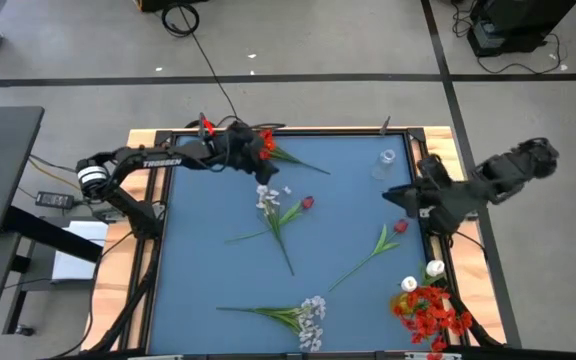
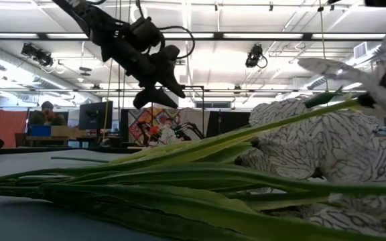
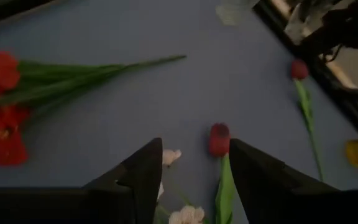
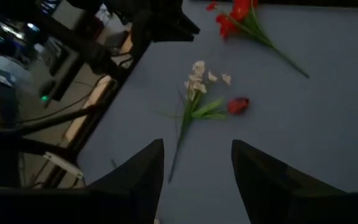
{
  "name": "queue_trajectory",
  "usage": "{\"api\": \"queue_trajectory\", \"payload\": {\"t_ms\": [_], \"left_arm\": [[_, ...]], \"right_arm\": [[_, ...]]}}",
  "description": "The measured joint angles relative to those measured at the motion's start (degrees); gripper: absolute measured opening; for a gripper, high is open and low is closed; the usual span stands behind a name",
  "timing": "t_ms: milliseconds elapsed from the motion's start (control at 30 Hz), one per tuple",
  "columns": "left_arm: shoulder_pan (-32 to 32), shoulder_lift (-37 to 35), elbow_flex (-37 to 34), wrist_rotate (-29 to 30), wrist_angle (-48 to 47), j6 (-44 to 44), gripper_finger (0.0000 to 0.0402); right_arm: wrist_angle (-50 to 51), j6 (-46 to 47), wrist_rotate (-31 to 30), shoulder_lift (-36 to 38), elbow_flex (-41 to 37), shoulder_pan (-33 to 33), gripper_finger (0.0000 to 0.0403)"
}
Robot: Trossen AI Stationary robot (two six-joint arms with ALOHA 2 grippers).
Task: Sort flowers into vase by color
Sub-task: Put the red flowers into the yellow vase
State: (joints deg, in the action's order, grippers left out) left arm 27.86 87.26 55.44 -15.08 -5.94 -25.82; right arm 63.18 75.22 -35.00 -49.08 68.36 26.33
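Several flowers lie flat on the blue table. A bright red bloom (image 1: 266, 146) is near the far edge. A white-blossom stem (image 1: 268, 198) with a dark red bud (image 1: 308, 203) beside it is mid-table, a second red bud (image 1: 400, 227) is to the right, and a white spray (image 1: 311, 318) is by the near edge. My left gripper (image 1: 265, 175) hangs open above the white blossoms. In its wrist view, the red bud (image 3: 219, 138) shows beyond its open fingers (image 3: 194, 171). My right gripper (image 1: 393, 195) is open in the air at the table's right side (image 4: 197, 168).
A small clear glass vase (image 1: 386, 160) stands near the far right corner. A cluster of red blooms (image 1: 430, 310) and white buds (image 1: 435, 268) sits at the near right corner. The low view is filled by the leaves of the near white spray (image 2: 200, 167). A wooden rim (image 1: 148, 135) borders the table.
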Motion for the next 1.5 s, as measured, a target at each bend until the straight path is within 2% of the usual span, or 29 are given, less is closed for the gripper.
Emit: {"api": "queue_trajectory", "payload": {"t_ms": [167, 333, 600, 800, 967, 1133, 1267, 1367, 1500], "left_arm": [[2.2, 0.0, 0.0, -2.6, 1.9, 2.9, 0.0211], [3.0, 0.0, 0.0, -4.4, 1.6, 8.8, 0.0213], [2.9, 0.0, 0.0, -4.9, -2.6, 13.2, 0.0213], [3.6, -1.1, 0.0, -2.5, -11.7, 13.2, 0.0213], [3.8, -1.2, 0.0, -0.8, -16.9, 12.7, 0.0213], [3.7, -1.2, 0.0, -0.3, -17.4, 6.7, 0.0213], [3.5, -1.2, 0.0, 2.5, -16.4, 0.9, 0.0213], [3.4, -1.2, 0.0, 5.1, -14.7, -2.4, 0.0213], [3.4, -1.2, 0.0, 5.5, -12.1, -6.4, 0.0213]], "right_arm": [[-5.0, -9.7, 11.9, -4.8, 0.0, -13.4, 0.0196], [-9.5, -17.6, 21.0, -10.7, 0.0, -24.1, 0.0196], [-18.6, -26.3, 33.7, -21.7, 0.0, -36.3, 0.0187], [-25.9, -34.2, 44.1, -30.6, 0.0, -44.0, 0.0168], [-28.4, -42.6, 48.3, -38.8, 0.0, -50.7, 0.0153], [-29.7, -50.9, 50.0, -47.4, 0.7, -56.7, 0.0149], [-27.9, -57.7, 48.9, -54.4, 5.9, -59.6, 0.0149], [-24.2, -64.0, 45.2, -59.3, 12.0, -60.2, 0.0149], [-18.3, -74.3, 41.2, -65.8, 19.5, -60.2, 0.0149]]}}
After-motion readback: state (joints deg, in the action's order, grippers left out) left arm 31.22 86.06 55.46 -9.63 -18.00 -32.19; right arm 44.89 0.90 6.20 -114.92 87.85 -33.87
